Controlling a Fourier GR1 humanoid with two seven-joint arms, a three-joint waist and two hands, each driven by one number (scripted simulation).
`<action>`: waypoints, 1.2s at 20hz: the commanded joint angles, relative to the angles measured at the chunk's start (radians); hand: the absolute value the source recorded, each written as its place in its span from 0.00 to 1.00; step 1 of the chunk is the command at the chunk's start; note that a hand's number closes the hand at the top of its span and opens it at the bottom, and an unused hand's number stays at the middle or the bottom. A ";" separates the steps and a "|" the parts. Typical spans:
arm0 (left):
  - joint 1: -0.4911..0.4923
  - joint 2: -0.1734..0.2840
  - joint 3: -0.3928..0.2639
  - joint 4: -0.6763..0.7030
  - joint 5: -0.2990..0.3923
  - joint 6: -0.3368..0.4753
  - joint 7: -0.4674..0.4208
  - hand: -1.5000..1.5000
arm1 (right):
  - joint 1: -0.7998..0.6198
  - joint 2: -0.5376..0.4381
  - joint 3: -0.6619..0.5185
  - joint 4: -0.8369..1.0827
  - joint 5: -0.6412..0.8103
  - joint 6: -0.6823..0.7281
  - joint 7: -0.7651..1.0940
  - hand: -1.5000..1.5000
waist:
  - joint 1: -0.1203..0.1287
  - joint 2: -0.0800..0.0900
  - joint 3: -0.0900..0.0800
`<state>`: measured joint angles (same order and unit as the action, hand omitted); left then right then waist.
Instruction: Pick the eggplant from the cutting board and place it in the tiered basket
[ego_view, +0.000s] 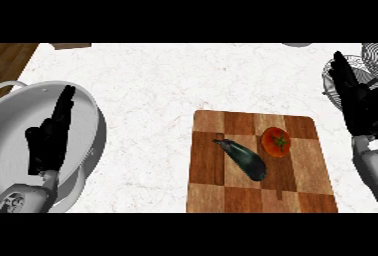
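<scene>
A dark eggplant (244, 158) lies slantwise on the wooden cutting board (221, 192), stem toward the upper left. My right hand (357, 102) is at the right edge, fingers straight and pointing up, apart from the board and over the wire basket (335, 80). My left hand (50, 137) rests open at the left, fingers up, above a grey pan. Neither hand touches the eggplant.
A red tomato (277, 141) sits on the board just right of the eggplant. A large grey pan (87, 115) with a handle fills the left side. White marble counter (162, 85) lies between pan and board.
</scene>
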<state>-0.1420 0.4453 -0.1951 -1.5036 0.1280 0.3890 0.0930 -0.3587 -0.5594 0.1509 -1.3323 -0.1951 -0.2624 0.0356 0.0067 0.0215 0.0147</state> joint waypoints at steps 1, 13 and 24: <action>-0.018 0.012 0.021 0.017 -0.024 -0.030 0.014 0.50 | -0.020 0.057 -0.002 0.055 -0.031 0.078 0.010 1.00 | -0.002 -0.020 -0.014; -0.023 0.005 0.010 0.132 -0.066 -0.077 -0.088 0.50 | 0.063 -0.004 0.113 -0.093 0.088 -0.056 0.468 0.00 | -0.022 -0.023 -0.016; -0.021 0.030 0.022 0.073 -0.054 -0.123 -0.059 0.50 | -0.240 -0.223 0.247 -0.253 -0.072 0.510 0.908 0.00 | 0.021 -0.020 -0.019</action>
<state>-0.1546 0.4761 -0.1742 -1.4434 0.0706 0.2869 0.0496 -0.4807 -0.7312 0.3612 -1.5652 -0.2000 0.0714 0.7953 0.0124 -0.0012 -0.0028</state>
